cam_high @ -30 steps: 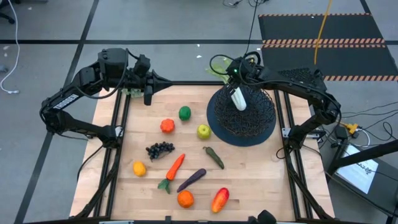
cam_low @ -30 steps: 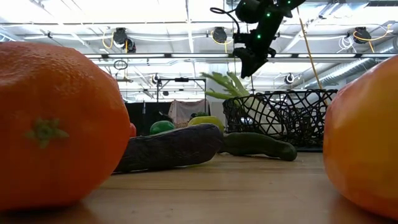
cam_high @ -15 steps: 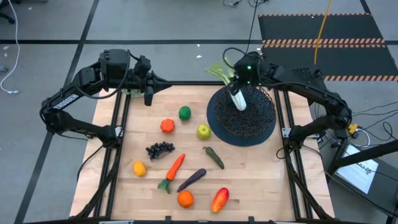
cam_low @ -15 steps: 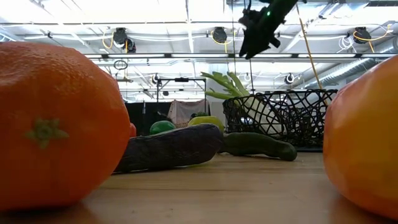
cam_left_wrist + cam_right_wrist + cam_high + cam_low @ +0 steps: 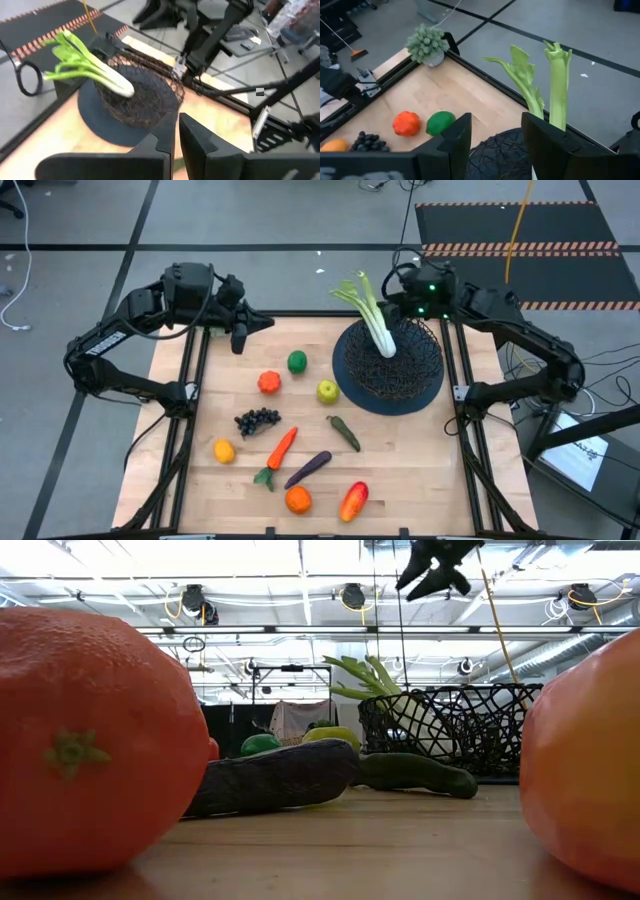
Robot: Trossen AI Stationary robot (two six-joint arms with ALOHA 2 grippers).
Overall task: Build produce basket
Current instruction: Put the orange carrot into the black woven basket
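I count one leek [image 5: 375, 320] in one basket [image 5: 392, 380]. On the surface [image 5: 420, 470] I see one orange, one lemon, one tomato [image 5: 268, 382], one lime [image 5: 297, 362], one apple [image 5: 327, 391], one grape bunch [image 5: 257, 420], one carrot [image 5: 280, 449], one eggplant [image 5: 308, 469], one pickle [image 5: 344, 432] and one mango [image 5: 353, 501].
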